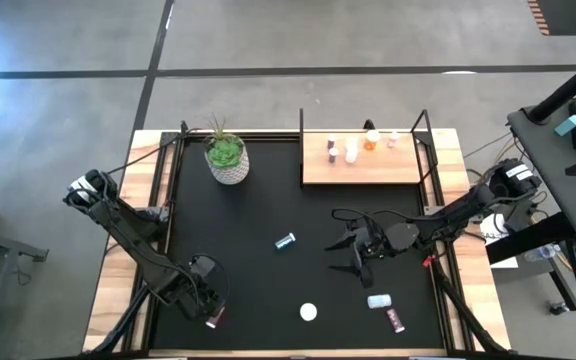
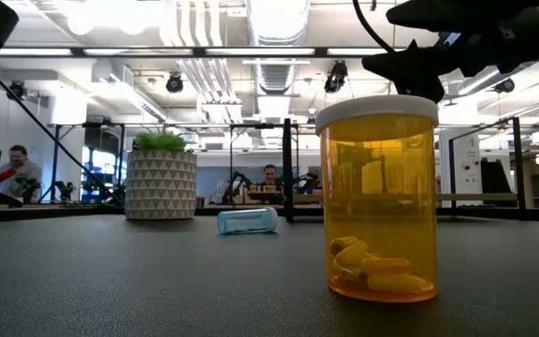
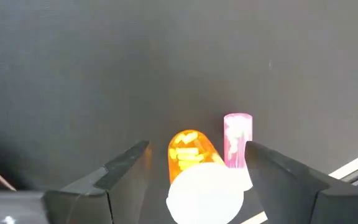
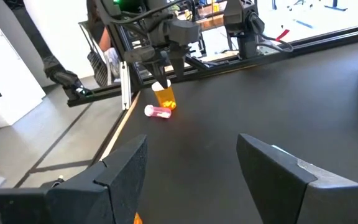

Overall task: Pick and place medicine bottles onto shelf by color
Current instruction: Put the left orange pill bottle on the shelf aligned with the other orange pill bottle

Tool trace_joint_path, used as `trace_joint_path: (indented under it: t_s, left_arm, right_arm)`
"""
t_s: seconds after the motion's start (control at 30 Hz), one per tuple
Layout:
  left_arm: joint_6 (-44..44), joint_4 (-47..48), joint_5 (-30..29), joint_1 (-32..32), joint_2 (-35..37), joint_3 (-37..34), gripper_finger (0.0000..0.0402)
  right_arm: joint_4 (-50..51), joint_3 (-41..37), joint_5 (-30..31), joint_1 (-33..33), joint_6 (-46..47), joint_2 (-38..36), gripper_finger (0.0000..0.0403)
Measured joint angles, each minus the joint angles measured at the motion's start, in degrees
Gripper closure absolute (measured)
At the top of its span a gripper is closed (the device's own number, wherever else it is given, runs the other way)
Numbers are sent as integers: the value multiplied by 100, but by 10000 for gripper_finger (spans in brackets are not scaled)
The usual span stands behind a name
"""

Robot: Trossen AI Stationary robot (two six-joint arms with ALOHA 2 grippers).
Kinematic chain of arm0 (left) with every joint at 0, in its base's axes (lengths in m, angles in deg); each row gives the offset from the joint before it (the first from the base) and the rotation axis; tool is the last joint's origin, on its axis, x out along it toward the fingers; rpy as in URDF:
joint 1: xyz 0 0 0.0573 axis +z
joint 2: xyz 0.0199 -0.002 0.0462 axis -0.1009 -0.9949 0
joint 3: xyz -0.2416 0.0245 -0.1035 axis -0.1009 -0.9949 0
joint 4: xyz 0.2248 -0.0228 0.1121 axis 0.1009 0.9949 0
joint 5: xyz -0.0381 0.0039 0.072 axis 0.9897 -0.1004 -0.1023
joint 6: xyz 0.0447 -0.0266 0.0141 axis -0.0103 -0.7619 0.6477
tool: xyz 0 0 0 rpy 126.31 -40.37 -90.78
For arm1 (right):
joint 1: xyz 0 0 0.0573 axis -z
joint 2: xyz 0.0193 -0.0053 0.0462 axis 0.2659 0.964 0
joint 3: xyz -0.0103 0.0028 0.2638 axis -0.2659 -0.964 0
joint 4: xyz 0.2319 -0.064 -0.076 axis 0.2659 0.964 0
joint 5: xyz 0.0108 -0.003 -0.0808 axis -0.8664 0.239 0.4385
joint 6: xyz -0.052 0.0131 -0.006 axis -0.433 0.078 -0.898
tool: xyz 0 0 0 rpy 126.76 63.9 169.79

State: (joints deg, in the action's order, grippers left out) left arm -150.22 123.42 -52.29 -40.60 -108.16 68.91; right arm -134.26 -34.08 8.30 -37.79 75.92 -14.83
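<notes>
At counter's near-left corner: left gripper (image 1: 211,312) jaws spread around an upright white-capped orange bottle (image 3: 191,163), grip not certain; pink bottle (image 3: 237,138) lying just beside | centre: teal bottle (image 1: 285,241) lying | right: right gripper (image 1: 345,253) jaws released, holding nothing | far right: shelf (image 1: 360,168) carrying several bottles

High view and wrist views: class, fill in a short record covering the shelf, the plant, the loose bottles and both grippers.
shelf: far side, several small bottles standing on it
plant pot: left of shelf
blue bottle: lying loose between the arms
left gripper: open, astride orange bottle; pink bottle beside
right gripper: open, empty, right of blue bottle
</notes>
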Motion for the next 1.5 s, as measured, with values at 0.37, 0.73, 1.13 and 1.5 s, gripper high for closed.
trace_joint_path:
  t_s: [0.37,0.73,1.13,1.5]
  left_arm:
    - [-280,-86,-79,7,0,0,157]
    - [-631,55,223,-61,-4,0,129]
    - [-938,-344,325,-273,-186,11,61]
    - [-804,-339,438,-313,-574,55,102]
  right_arm:
    - [1,0,0,0,0,2,165]
    - [2,0,-1,0,0,4,165]
    - [1,0,-2,0,-2,4,165]
    - [1,0,-2,0,-1,2,165]
